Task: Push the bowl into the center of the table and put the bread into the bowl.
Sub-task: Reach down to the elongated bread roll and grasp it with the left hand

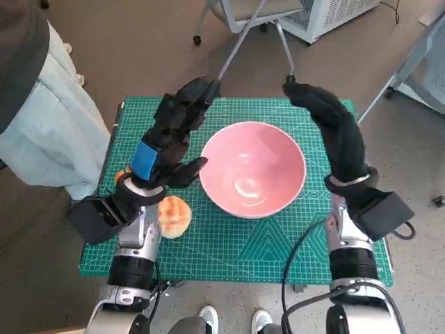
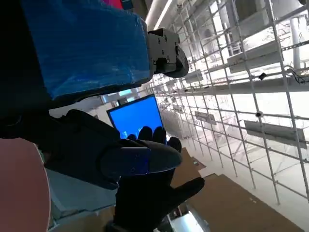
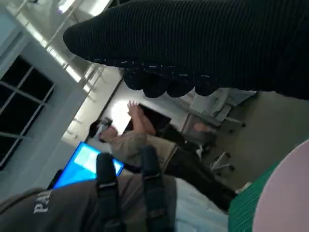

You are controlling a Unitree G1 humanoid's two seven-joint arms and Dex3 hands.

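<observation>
Green table (image 1: 236, 243) is carrying the pink bowl (image 1: 253, 169) between both empty, spread hands (image 1: 170, 142) (image 1: 334, 122); bread (image 1: 174, 216) is lying apparently under the left wrist.

Head cam looks steeply down on the table (image 1: 229, 257); both wrist cams sit close behind their hands, facing outward into the room, sharing the blue screen (image 2: 137, 116).

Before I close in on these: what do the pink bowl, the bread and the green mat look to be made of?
Bowl: smooth, glossy pink, with bright highlights inside; likely glazed ceramic or hard plastic, the look leaves that open.
Bread: a rounded bun with a golden-brown, slightly shiny crust; real or a foam or plastic replica, I cannot tell.
Mat: flat matte green with a printed white grid, most likely a vinyl or rubber cutting mat.
</observation>
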